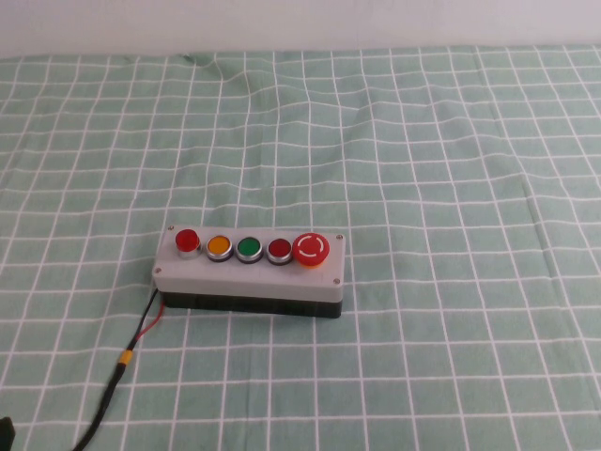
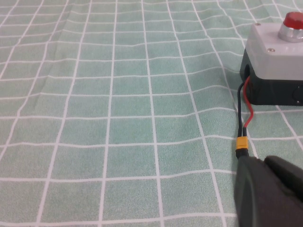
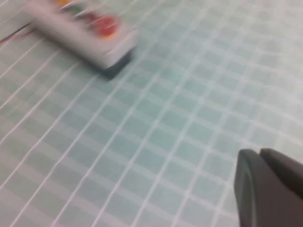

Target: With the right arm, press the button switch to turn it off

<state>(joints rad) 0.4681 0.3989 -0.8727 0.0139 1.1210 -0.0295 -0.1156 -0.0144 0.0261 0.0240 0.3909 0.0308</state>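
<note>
The button switch [image 1: 252, 272] is a light-grey box on a black base in the middle of the green checked cloth. Along its top run a red lamp [image 1: 187, 241], orange, green and dark-red buttons, and a large red mushroom button [image 1: 311, 249]. Its red-black cable [image 1: 131, 352] runs off toward the near left. Only the tip of my left gripper shows in the high view. In the left wrist view my left gripper [image 2: 262, 161] is shut and empty, just short of the cable's yellow connector [image 2: 242, 143], near the box's lamp end [image 2: 277, 52]. In the right wrist view my right gripper [image 3: 259, 153] is shut and empty, well away from the blurred box [image 3: 83, 35].
The green cloth with white grid lines [image 1: 423, 160] covers the whole table and has soft wrinkles. A white wall edge [image 1: 300, 23] runs along the far side. The dark tip of my left gripper shows at the near left corner.
</note>
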